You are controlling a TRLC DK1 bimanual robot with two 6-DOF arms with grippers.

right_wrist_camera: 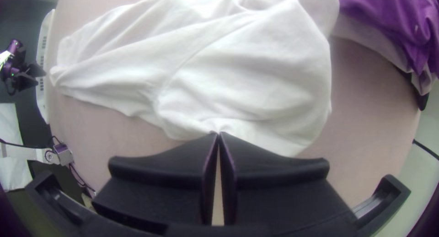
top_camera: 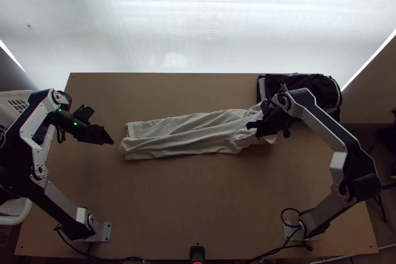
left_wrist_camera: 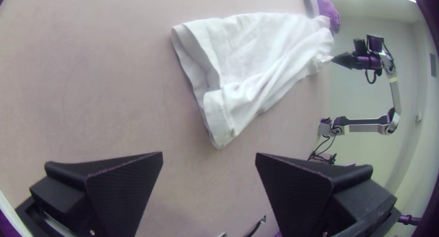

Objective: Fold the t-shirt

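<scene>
Top view: one white t-shirt, long narrow strip, wrinkled, lies mid-desk. Dark clothing at far right corner, against shirt's right end; one white basket beside left edge. Two hands: left hand spread, off the cloth; right hand pinching shirt's edge, blocking part of it.

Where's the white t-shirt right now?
In the top view, the white t-shirt stretches across the middle of the table, its right part pinched in the right end effector, near the black cloth at the far right.
</scene>
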